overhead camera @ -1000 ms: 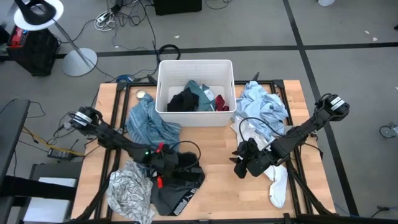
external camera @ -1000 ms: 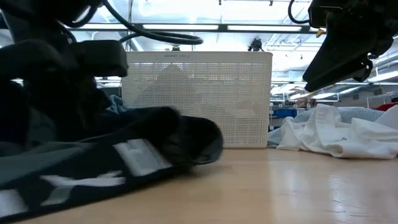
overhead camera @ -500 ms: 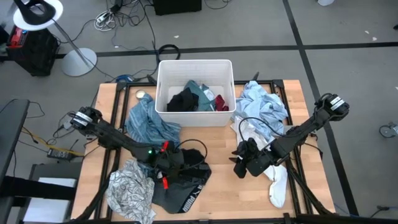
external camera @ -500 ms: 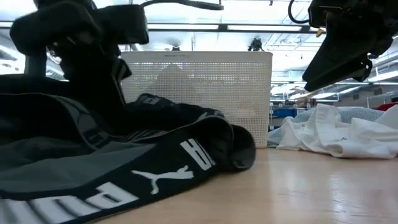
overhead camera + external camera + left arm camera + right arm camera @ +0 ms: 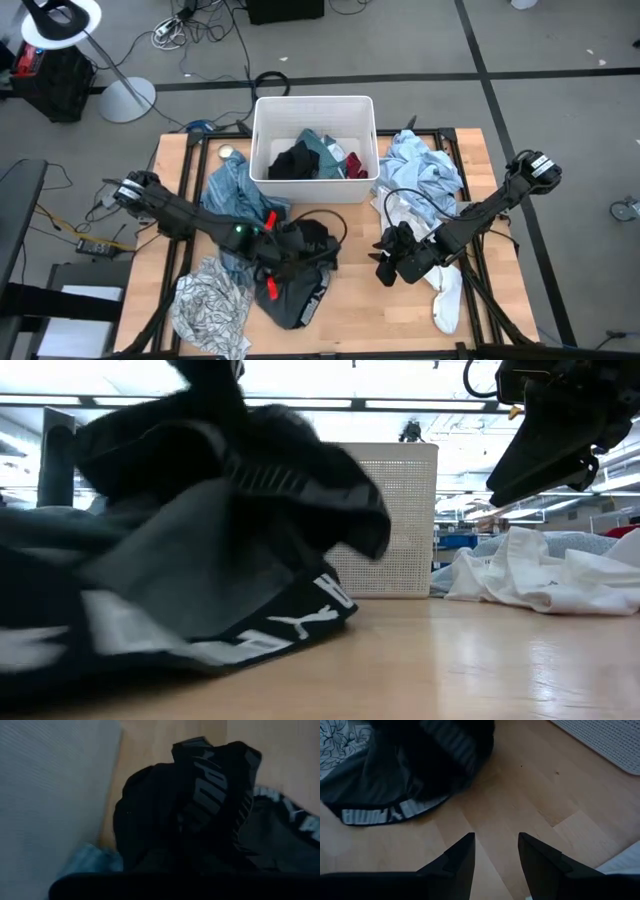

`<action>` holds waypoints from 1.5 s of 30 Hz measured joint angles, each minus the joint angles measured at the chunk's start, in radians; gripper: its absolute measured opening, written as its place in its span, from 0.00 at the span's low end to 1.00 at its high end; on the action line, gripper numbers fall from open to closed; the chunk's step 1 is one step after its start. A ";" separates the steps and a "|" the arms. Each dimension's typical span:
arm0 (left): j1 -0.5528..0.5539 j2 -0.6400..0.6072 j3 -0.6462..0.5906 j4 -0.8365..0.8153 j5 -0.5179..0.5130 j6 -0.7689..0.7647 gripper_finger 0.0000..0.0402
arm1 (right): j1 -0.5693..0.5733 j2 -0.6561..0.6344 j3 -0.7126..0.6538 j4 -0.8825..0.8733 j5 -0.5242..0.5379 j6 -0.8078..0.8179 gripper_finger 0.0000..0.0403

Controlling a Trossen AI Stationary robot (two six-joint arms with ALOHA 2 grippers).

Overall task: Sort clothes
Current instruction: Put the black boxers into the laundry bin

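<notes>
The left gripper [image 5: 283, 252], low centre of the high view, pinches the bunched black-and-grey Puma shorts [image 5: 297, 280] and lifts one end clear of the wooden desk [image 5: 350, 300] while the logo waistband drags on the surface. The risk, as a judgement: that trailing end could snag the neighbouring cloth or slip from a shallow pinch on the way to the white rectangular plastic tub [image 5: 314, 105].

The right gripper [image 5: 495, 851], lower right of centre in the high view, hangs with fingers spread over bare wood.

Outside the tub: one pair of shorts, one white-grey patterned top [image 5: 208, 306] at lower left, one teal shirt [image 5: 236, 200] beside the tub, one light-blue shirt [image 5: 425, 170] at right, one white garment [image 5: 447, 298]. Inside the tub lie roughly three dark, teal and red pieces, too tangled to count exactly.
</notes>
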 joint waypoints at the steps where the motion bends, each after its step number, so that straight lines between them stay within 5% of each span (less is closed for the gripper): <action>1: 0.006 -0.001 0.029 -0.021 -0.001 0.010 0.00 | 0.000 0.000 0.000 0.000 0.000 0.000 0.37; 16: 0.079 -0.002 0.367 -0.160 -0.030 0.139 0.00 | 0.000 0.000 0.000 0.000 0.000 -0.002 0.37; 45: 0.085 -0.002 0.376 -0.157 0.060 0.164 0.10 | 0.000 0.000 0.000 0.000 -0.005 -0.008 0.37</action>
